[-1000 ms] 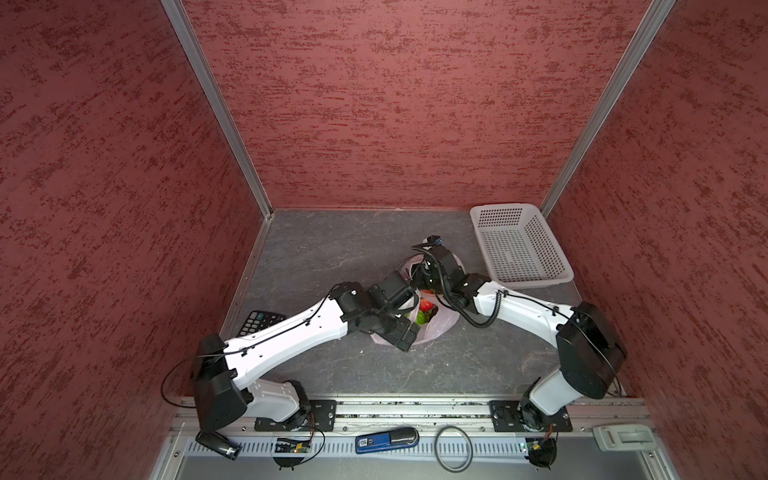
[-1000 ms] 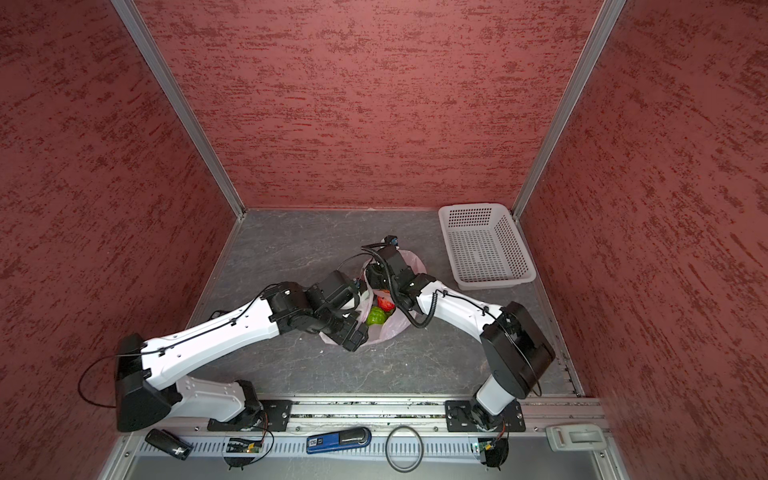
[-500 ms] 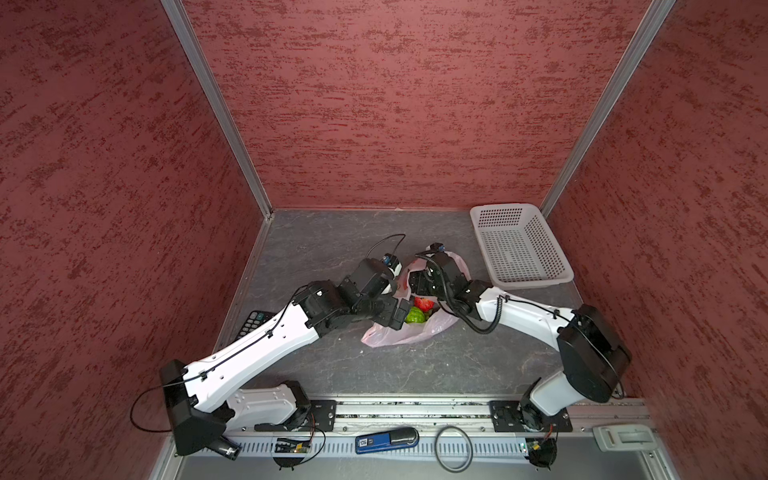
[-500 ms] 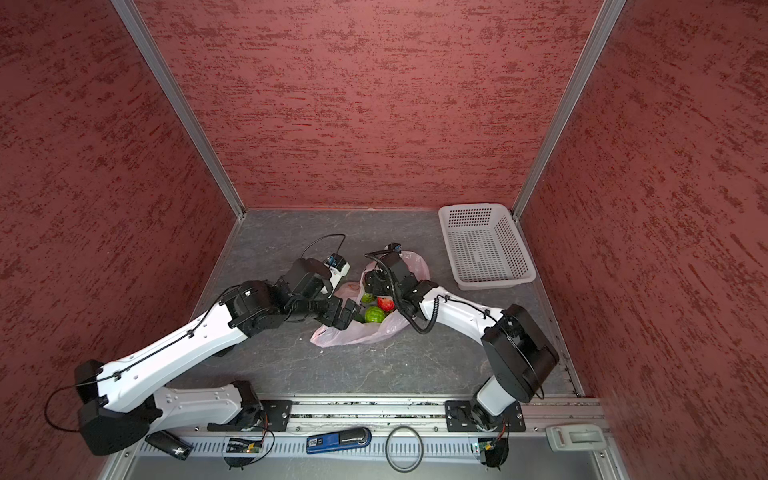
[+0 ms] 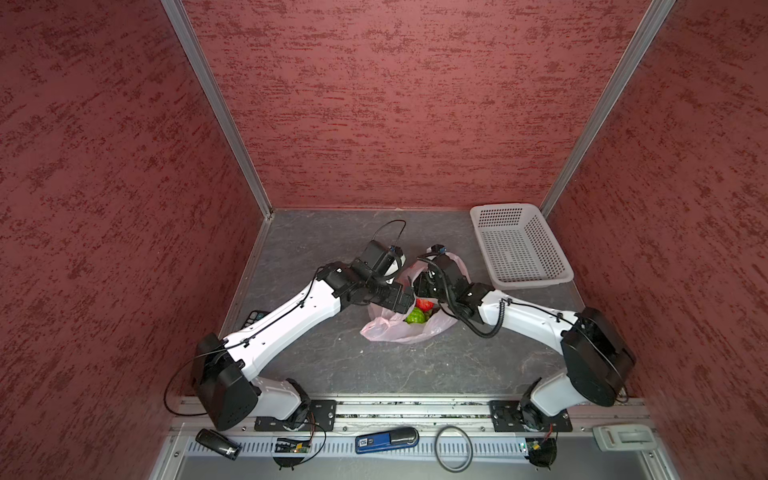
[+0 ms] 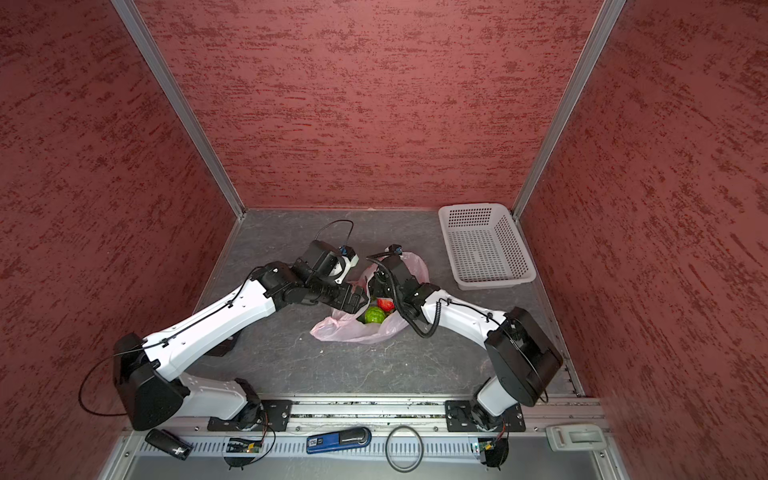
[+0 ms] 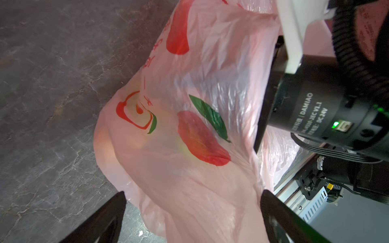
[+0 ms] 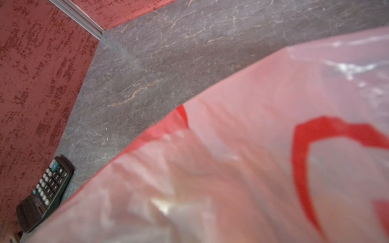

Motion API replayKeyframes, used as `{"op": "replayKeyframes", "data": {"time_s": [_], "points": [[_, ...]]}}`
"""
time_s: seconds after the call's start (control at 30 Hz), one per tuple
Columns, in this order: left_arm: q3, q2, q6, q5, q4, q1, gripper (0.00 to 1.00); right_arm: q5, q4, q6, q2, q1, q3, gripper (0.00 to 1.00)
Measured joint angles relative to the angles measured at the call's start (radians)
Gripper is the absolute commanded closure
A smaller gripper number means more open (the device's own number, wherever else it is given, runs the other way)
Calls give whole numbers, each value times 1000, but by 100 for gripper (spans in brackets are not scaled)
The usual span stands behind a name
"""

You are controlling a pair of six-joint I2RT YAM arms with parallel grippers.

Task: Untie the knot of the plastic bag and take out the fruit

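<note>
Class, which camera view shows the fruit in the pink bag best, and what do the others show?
Both top views: they look down into the open plastic bag, showing a bumpy green fruit and a red fruit. The left wrist view shows only the bag's printed side; the right wrist view blurred pink plastic, table, walls and a calculator, no fruit.

A robot lab cell: red walls (image 5: 374, 104) box in a grey table (image 5: 374, 370) behind an aluminium rail (image 5: 415, 409), two arms (image 5: 291, 320) bolted onto it, loose electronics (image 5: 291, 446) before it.
</note>
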Motion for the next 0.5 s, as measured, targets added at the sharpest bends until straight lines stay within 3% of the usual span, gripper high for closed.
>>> {"op": "replayKeyframes", "data": {"time_s": [0.17,0.3,0.4,0.5], "points": [[-34,-15,16,39,7,5,1,5,0,6,-30,0,-16,17],[-97,-18,23,67,6,5,10,8,0,11,-35,0,-18,17],[-114,-13,30,73,-1,5,23,10,0,13,-35,0,-18,17],[-114,3,35,63,3,12,48,10,0,14,-35,0,-18,17]]}}
